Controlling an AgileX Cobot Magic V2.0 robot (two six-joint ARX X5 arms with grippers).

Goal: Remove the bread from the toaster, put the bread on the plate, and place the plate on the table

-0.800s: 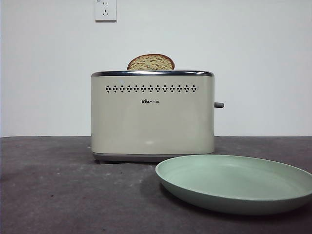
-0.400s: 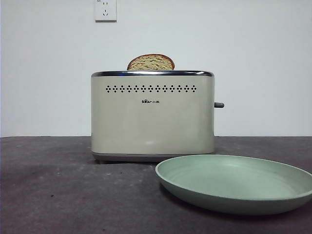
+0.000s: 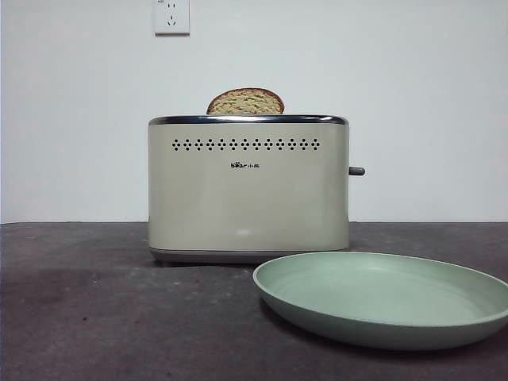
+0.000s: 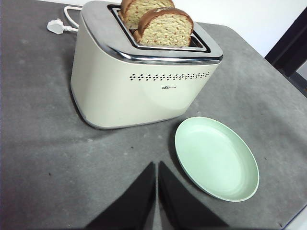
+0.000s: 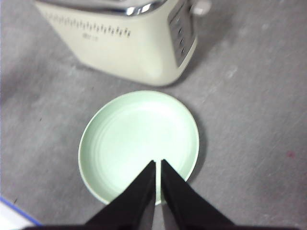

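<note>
Bread with the dark reddish-brown crust is seen standing upright in the near slot of the toaster, its rounded top proud of the chrome rim, while a second, paler-crusted slice is lodged in the slot behind it. The slice's broad faces are set parallel to the toaster's long logo side, so a grasp from above would probably have to be made across its thin dimension. The left gripper is held above the table with its jaws nearly closed, only a narrow slit left between them, and the toaster lies ahead of it, the bread higher and beyond. The right gripper is poised over the empty plate, its jaws likewise almost together and nothing held. The plate rests on the table just beside the toaster's front corner. By the views, the left gripper is judged the better placed for the bread, the right for the plate. Nothing of the task has yet been done.
</note>
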